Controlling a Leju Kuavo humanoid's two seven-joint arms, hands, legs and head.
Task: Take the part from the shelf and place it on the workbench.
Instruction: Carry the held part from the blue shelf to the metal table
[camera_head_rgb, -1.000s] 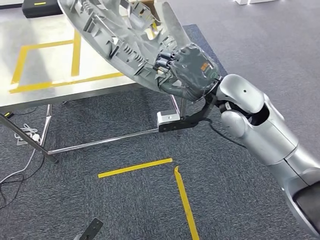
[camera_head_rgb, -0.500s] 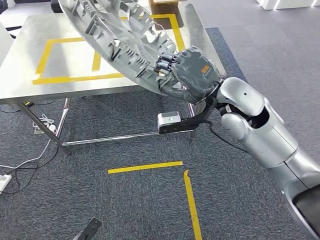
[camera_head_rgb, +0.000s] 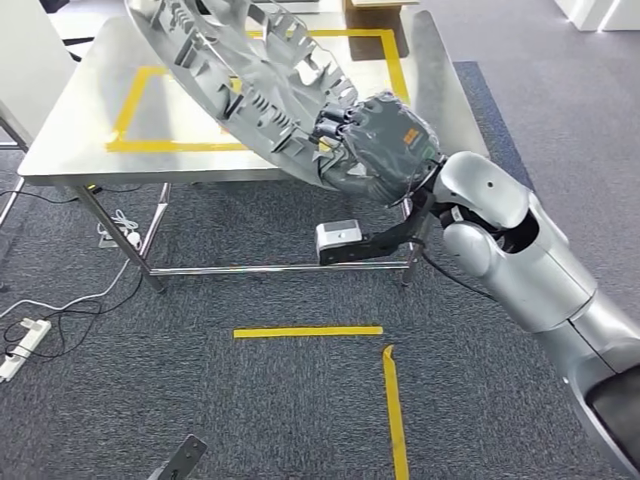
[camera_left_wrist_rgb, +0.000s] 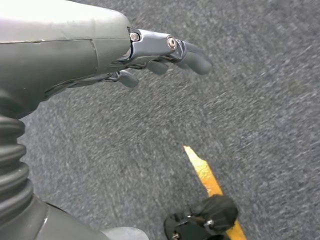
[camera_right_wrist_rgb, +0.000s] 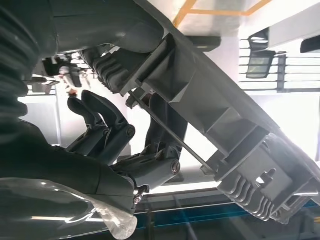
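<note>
A large grey moulded part (camera_head_rgb: 249, 85), ribbed on its upper side, hangs tilted above the steel workbench (camera_head_rgb: 68, 130). My right hand (camera_head_rgb: 377, 150) grips its near lower edge. In the right wrist view the dark fingers (camera_right_wrist_rgb: 113, 135) curl around the part (camera_right_wrist_rgb: 226, 125) from below. The workbench carries a yellow tape rectangle (camera_head_rgb: 140, 110). My left hand (camera_left_wrist_rgb: 162, 50) hangs over the carpet with fingers stretched out and nothing in it.
Yellow tape lines (camera_head_rgb: 309, 331) mark the grey carpet in front of the bench. White cables and a power strip (camera_head_rgb: 23, 335) lie on the floor at the left. A cardboard box (camera_head_rgb: 377, 5) stands at the bench's far edge.
The whole picture has shifted right as the camera turned left, so more of the workbench's left end shows. My right hand still holds the part the same way.
</note>
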